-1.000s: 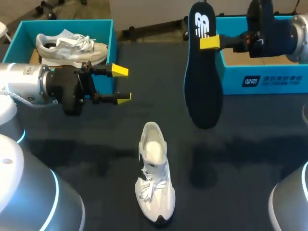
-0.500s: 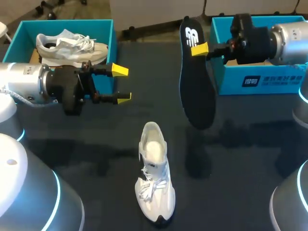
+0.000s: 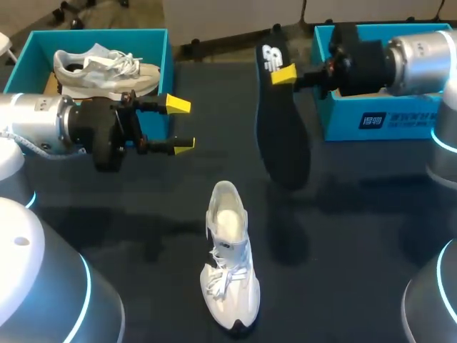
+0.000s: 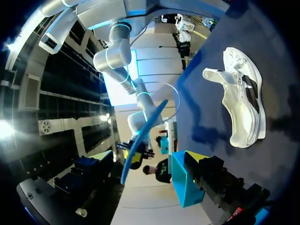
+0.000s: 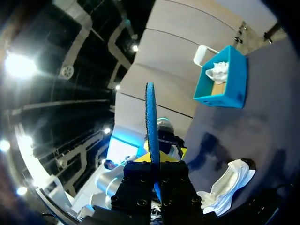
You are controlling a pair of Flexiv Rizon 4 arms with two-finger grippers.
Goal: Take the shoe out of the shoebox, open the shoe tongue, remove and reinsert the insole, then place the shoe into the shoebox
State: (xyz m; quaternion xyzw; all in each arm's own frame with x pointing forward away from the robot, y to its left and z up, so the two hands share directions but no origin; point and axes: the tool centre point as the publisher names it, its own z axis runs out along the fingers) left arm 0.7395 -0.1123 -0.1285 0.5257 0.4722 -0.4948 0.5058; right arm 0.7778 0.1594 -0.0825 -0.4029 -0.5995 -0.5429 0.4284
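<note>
White mesh sneaker (image 3: pixel 230 261) set out on black table (image 3: pixel 143 207), inside emptied. Left gripper (image 3: pixel 181 126) spread wide, nothing held. Long dark foam insole (image 3: pixel 282 136) pinched by right gripper (image 3: pixel 284 73) above table; reinsertion and return to teal cardboard shoebox (image 3: pixel 385 121) judged outstanding

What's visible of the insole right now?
The insole is a thin, dark, foam-looking sheet with a white logo near its upper end. Edge-on in the right wrist view it looks blue. The right gripper is shut on that upper end. It is held tilted, closer to level than upright, above the table, wide end down, touching nothing else.
</note>
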